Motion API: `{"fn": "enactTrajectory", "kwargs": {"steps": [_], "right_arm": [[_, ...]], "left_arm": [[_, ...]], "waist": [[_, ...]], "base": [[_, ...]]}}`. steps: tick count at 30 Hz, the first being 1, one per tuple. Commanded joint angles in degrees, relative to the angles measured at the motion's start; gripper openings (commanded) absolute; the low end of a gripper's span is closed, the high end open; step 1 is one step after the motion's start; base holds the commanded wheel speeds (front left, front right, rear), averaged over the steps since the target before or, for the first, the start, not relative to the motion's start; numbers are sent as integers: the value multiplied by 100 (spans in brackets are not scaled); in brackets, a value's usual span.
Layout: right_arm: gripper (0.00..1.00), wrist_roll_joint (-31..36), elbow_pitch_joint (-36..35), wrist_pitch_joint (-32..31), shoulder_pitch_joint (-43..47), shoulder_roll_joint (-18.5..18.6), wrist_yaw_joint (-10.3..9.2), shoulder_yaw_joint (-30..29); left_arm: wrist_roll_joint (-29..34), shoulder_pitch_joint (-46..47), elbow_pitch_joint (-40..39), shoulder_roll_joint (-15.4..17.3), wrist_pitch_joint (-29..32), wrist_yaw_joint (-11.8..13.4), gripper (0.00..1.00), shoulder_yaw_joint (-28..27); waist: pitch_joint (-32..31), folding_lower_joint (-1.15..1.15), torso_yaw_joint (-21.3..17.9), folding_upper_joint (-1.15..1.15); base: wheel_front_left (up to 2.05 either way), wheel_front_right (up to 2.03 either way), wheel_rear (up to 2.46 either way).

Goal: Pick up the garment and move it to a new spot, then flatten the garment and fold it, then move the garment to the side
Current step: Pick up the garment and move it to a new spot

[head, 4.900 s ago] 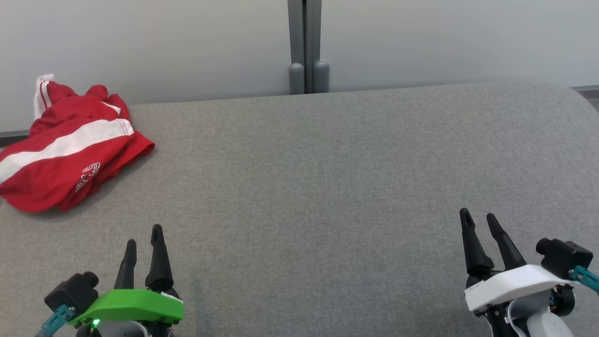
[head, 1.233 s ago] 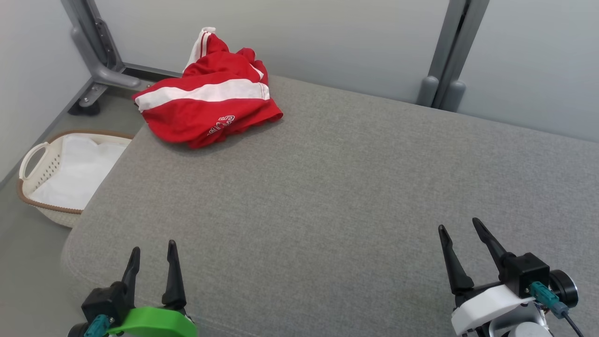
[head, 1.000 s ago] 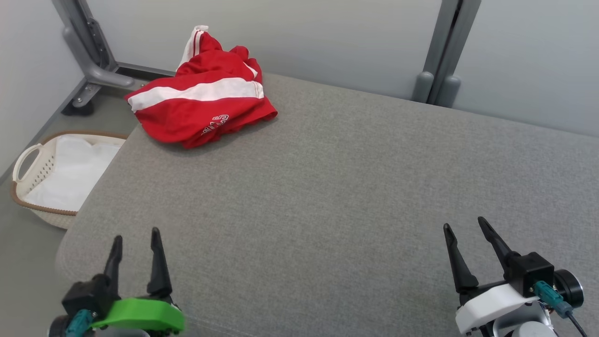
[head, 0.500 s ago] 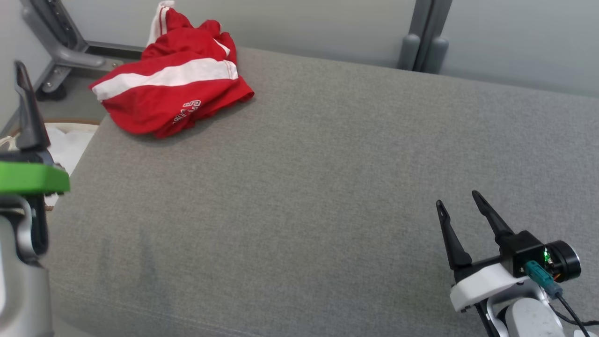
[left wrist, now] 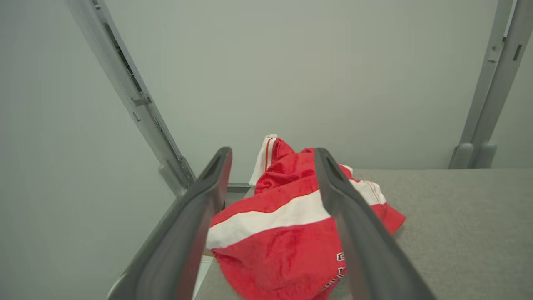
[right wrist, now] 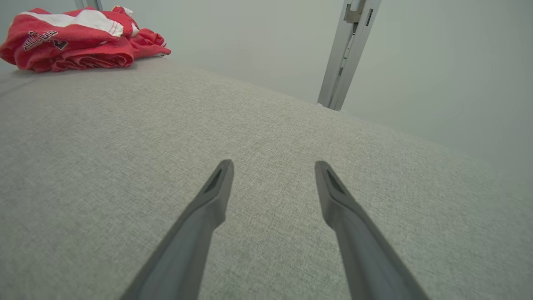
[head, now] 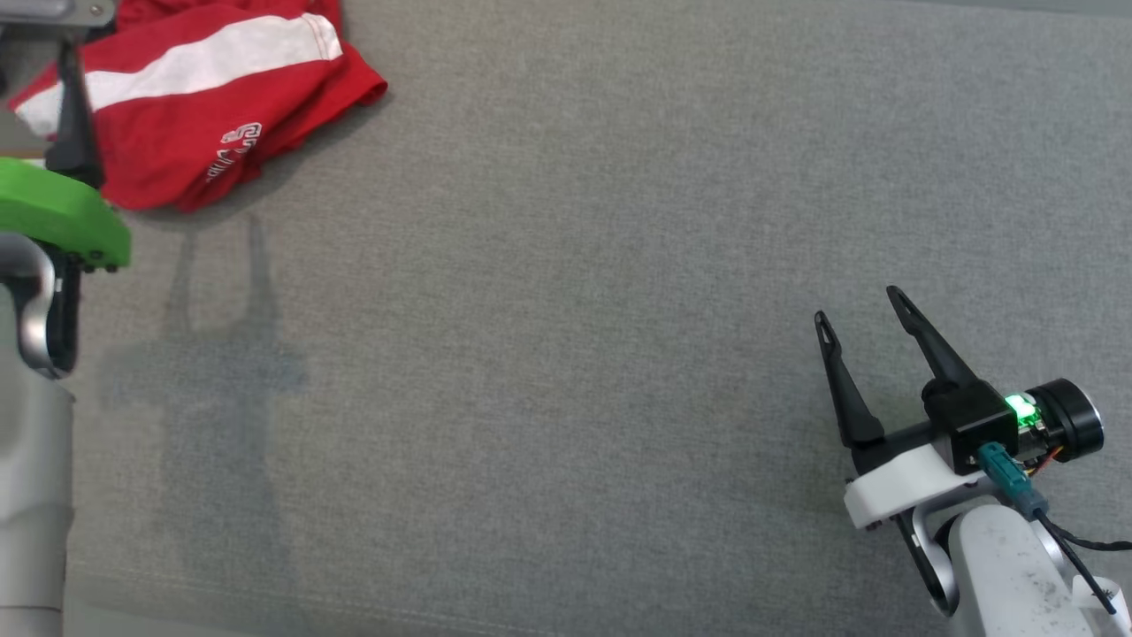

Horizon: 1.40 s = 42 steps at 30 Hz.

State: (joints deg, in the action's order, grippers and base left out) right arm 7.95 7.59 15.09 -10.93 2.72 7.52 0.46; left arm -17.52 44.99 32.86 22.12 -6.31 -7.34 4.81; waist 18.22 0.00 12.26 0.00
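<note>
The head has turned and dipped, so the whole picture has shifted. Against that, the left tool (left wrist: 272, 153) has risen from its rest at the lower left and reached forward toward the crumpled red sports garment with a broad white stripe and white lettering (head: 195, 115). The garment itself lies where it lay, at the far left corner of the grey fabric-covered surface (head: 566, 354), close to the edge. Both tools are spread wide and hold nothing. In the left wrist view the heap sits framed between the two dark fingers, not yet touched. The right tool (head: 857, 304) hovers low over bare cloth well apart from it. The step in hand looks like the first pick-up. To do it well, I would lower the left tool onto the raised bunch at the top of the heap and close on several layers. Nudging it sideways is to be avoided — that corner is near the drop. The cloth looks thin and slack — folded over itself, the stripe creased, one white-trimmed end standing up at the back.
</note>
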Motion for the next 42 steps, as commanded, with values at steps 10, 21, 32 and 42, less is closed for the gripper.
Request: {"fn": "enactTrajectory", "kwargs": {"steps": [10, 21, 32, 42], "right_arm": [[100, 227, -218, 13, -119, 29, -6, -107], [100, 223, -278, 6, -212, 33, -7, -154], [100, 202, -255, 1, -262, 38, -8, -203], [100, -3, -138, 6, -312, 32, -7, -92]], "left_arm": [[-856, 608, 932, 275, 525, -19, 100, 1493], [-1157, 1070, 1506, 596, 356, -14, 100, 2342], [-1167, 1521, 2103, 554, -330, 140, 34, 2246], [-1116, 1662, 2306, 672, -724, 255, 0, 2201]], "waist": [[944, 0, -268, 0], [1271, 0, -306, 0], [1331, 0, -294, 0], [1072, 0, -400, 0]], "base": [[0, 0, 0], [0, 0, 0], [0, 0, 0], [0, 0, 0]]}}
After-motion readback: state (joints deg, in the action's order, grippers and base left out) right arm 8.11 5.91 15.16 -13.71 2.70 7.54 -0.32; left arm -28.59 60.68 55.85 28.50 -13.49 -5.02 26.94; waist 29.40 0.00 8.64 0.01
